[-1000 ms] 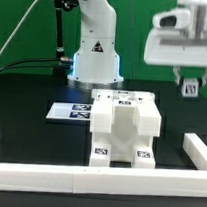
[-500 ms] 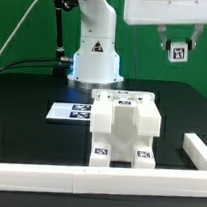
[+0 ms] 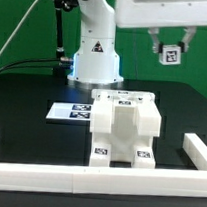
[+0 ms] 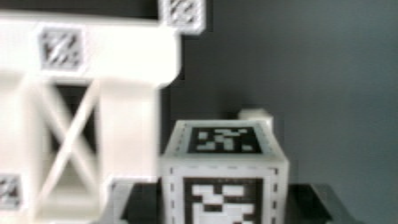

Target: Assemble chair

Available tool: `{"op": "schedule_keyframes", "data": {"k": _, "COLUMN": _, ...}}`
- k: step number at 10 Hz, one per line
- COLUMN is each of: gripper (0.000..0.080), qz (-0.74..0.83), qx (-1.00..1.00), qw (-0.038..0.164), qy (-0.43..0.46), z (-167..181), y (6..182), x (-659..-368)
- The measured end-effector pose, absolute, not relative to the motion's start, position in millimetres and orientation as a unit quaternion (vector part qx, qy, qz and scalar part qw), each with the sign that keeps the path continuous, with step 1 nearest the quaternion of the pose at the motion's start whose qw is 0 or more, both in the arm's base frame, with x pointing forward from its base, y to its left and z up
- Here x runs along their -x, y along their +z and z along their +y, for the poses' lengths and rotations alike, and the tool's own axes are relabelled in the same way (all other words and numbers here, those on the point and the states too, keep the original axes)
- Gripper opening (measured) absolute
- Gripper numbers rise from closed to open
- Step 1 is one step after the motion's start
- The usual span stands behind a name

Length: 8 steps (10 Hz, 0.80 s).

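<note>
1. Progress looks partial. A blocky matte white plastic chair body (image 3: 125, 123), its faces carrying black-and-white square tags, stands joined together near the middle of the black surface (image 3: 22, 96), close to the low white rim wall (image 3: 46, 174).
2. In the wrist view that body shows a cross-braced side with a flat slab across the top. Several parts therefore seem to be fitted, though I cannot count exactly which.
3. One loose part is off the surface: a small white square-section plastic block with tags (image 3: 172, 55). It hangs high toward the exterior view's right, above the chair body and well apart from it.
4. The gripper (image 3: 171, 48) is clamped on that block, one finger on each side, with the tagged end poking out below the fingers.
5. What is left, as I judge it, is to carry the block to the body, line it up with its seat and fix it there. Whether more parts follow I cannot tell, as no other loose piece shows in either view.
6. The thin flat white marker board (image 3: 71, 111) lies beside the body toward the exterior view's left and is no part of the build.
</note>
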State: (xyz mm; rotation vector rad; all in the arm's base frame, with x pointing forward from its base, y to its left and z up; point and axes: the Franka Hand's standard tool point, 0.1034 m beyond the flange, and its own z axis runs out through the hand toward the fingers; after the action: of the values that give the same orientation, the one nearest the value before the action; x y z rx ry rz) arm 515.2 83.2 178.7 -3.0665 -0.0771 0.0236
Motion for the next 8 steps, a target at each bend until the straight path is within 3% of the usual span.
{"op": "schedule_keyframes", "data": {"k": 2, "gripper": 0.0281, "qz": -0.072, "qx": 0.997, "qw": 0.032, "qy": -0.020, "z": 76.5, "y": 181.0, "x": -536.1}}
{"op": "schedule_keyframes", "data": {"k": 6, "gripper": 0.0281, "qz": -0.069, "qx": 0.997, "qw": 0.030, "qy": -0.016, "z": 73.0, "y": 177.3, "x": -535.1}}
{"op": "schedule_keyframes", "data": {"k": 7, "gripper": 0.0281, "qz": -0.121, "qx": 0.993, "qw": 0.007, "qy": -0.012, "z": 54.3, "y": 166.6, "x": -547.9}}
{"op": "schedule_keyframes", "data": {"k": 8, "gripper": 0.0281, "qz": -0.125, "qx": 0.992, "qw": -0.004, "qy": -0.004, "z": 44.7, "y": 161.5, "x": -563.7}}
